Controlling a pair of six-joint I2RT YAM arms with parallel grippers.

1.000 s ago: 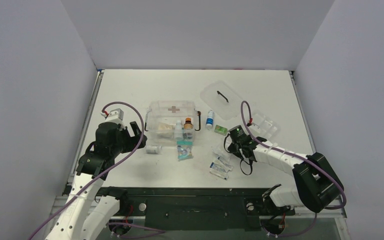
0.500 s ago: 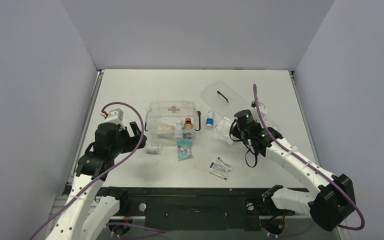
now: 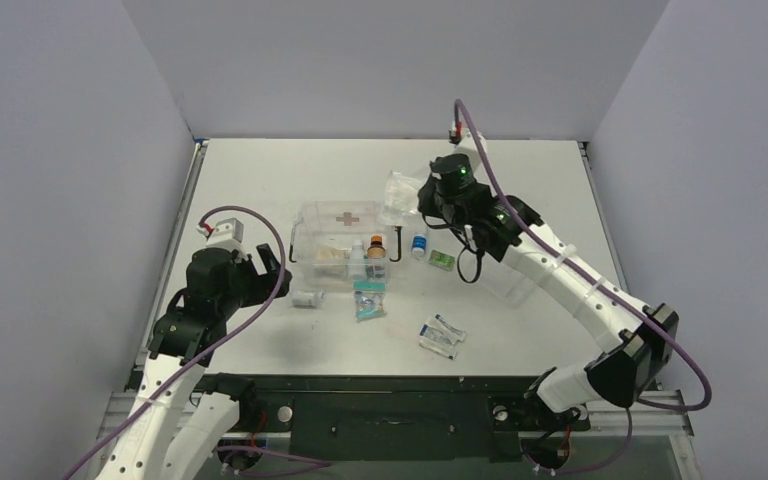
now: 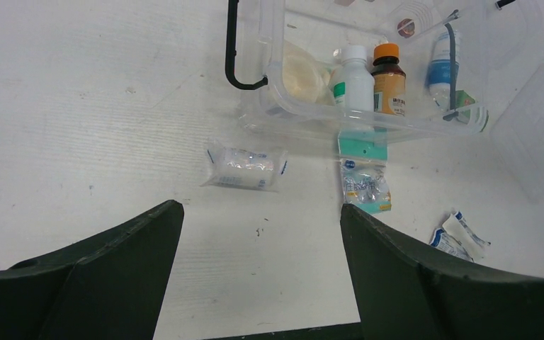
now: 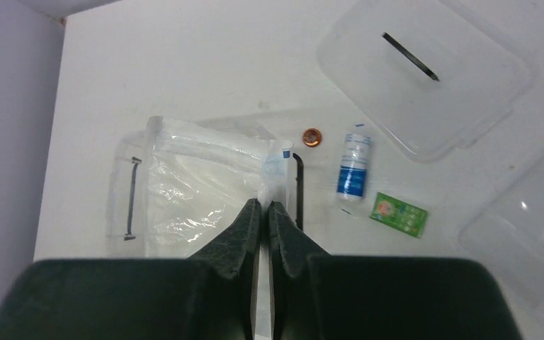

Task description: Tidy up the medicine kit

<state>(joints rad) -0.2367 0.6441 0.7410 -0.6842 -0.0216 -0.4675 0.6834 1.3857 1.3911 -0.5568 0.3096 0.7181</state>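
Note:
The medicine kit (image 3: 345, 240) is a clear box with a red cross and black clips, left of the table's centre. A white bottle (image 4: 354, 81) and an amber bottle (image 4: 388, 78) stand in it. My right gripper (image 3: 415, 200) is shut on the edge of a crinkled clear plastic packet (image 3: 398, 193), which hangs over the kit's right end. In the right wrist view the packet (image 5: 205, 177) covers most of the kit (image 5: 124, 152), with the gripper (image 5: 264, 204) pinching its corner. My left gripper (image 3: 270, 265) is open and empty, raised by the kit's left front. A wrapped bandage roll (image 4: 246, 168) lies just ahead of it (image 4: 261, 212).
A teal packet (image 3: 367, 300) lies in front of the kit, and blue-and-white sachets (image 3: 440, 335) lie nearer the front. A blue-labelled bottle (image 5: 354, 166) and a green packet (image 5: 398, 214) lie right of the kit. The clear lid (image 5: 425, 71) and a shallow tray (image 5: 524, 227) lie further right.
My right arm has risen from the sachets at the front and swung back and left, carrying the clear packet to above the kit's right end. The left arm has not moved.

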